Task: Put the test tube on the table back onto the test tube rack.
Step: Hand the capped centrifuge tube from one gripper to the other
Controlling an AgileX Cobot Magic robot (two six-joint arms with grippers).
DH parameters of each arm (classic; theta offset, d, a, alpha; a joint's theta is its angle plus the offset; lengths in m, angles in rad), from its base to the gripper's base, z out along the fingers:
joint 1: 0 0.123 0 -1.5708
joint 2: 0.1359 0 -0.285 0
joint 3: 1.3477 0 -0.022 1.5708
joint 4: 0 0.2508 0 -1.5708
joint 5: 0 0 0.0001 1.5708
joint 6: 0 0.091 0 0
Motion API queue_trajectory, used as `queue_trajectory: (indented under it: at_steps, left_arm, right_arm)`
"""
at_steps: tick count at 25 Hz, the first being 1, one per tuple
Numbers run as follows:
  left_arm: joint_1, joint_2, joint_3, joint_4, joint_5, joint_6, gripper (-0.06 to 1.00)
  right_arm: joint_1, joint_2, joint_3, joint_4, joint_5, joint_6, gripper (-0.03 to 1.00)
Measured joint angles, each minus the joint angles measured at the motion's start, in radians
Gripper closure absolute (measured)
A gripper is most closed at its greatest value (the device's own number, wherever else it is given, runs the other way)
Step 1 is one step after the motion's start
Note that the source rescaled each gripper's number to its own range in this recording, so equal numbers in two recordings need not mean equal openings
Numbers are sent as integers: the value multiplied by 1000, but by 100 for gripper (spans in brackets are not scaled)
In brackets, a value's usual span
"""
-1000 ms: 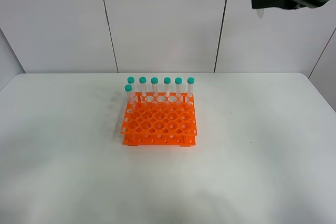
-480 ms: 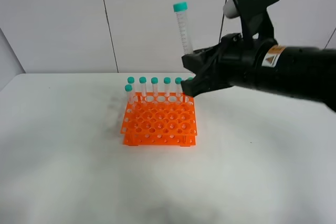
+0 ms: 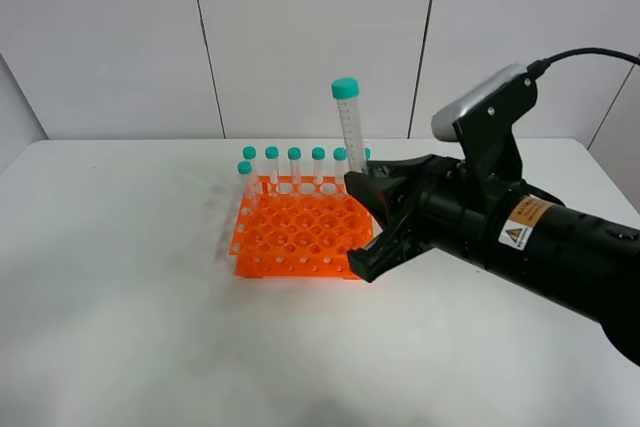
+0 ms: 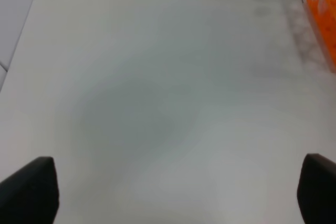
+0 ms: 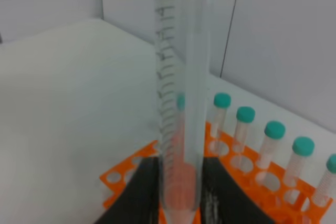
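Right tool (image 5: 178,195) grips the test tube (image 5: 181,77); only exterior view shows its cap (image 3: 345,88).

Clear plastic test tube (image 3: 352,139), orange plastic rack (image 3: 290,237), matt table (image 3: 120,327)

test tube rack (image 3: 300,237) on table (image 3: 120,327) | tubes (image 3: 295,162) along its rear | test tube (image 3: 350,127) over its right edge, in right gripper (image 3: 365,225)

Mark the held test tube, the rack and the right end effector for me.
test tube (image 3: 352,137), exterior high view, mid-body.
test tube rack (image 3: 295,232), exterior high view, top grid.
right end effector (image 5: 178,195), right wrist view, between fingertips.
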Motion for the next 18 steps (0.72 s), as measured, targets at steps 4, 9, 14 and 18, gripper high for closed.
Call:
queue_trajectory:
  at_steps: [4, 9, 14, 18]
  left_arm:
    - [0, 0, 0, 0, 0, 0, -5]
    - [0, 0, 0, -6, -15, 0, -5]
    - [0, 0, 0, -6, -18, 0, -5]
    - [0, 0, 0, -6, -18, 0, -5]
  right_arm:
    - [0, -67, 57, 0, 1, 4, 93]
    - [0, -175, 112, 0, 44, 20, 93]
    - [0, -198, 116, 0, 65, 20, 93]
    - [0, -198, 118, -5, 80, 20, 93]
